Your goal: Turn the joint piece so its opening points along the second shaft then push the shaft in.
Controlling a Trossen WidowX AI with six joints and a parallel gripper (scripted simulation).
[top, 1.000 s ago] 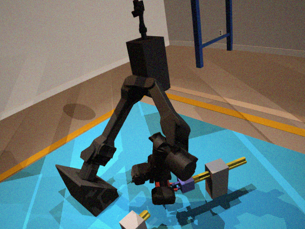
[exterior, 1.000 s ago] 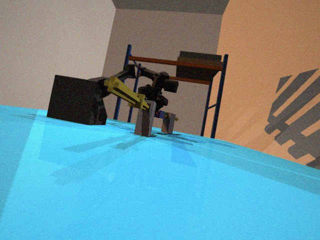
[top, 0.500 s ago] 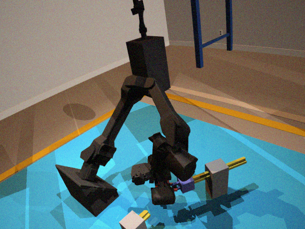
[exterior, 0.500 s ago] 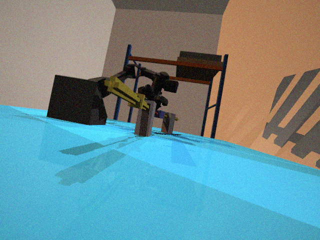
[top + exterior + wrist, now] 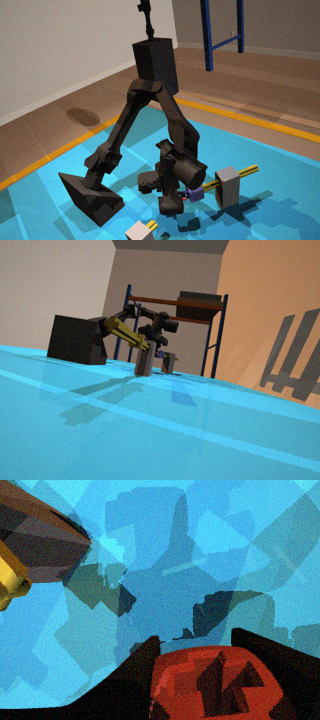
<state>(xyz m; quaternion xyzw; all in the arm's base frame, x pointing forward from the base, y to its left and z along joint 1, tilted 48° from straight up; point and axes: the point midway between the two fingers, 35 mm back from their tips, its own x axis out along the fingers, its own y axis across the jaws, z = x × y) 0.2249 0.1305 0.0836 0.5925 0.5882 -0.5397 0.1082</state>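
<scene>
Blue mat [image 5: 144, 152] [image 5: 155, 431] [image 5: 150, 595] beneath; gripper [image 5: 170, 195] [image 5: 195, 639] clamps red joint piece [image 5: 184, 198] [image 5: 182, 675].

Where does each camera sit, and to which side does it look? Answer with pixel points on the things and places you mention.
Top: high, looking down across the mat; whole arm [image 5: 146, 86], red joint [image 5: 184, 198] half hidden.
Exterior: low at mat level, looking past the near block [image 5: 145, 362] to the rack [image 5: 219, 338]; arm [image 5: 152, 313] shows.
Wrist: on the arm, looking over the pincer [image 5: 196, 636] at the red joint [image 5: 187, 680].
Top and exterior share both blocks.
</scene>
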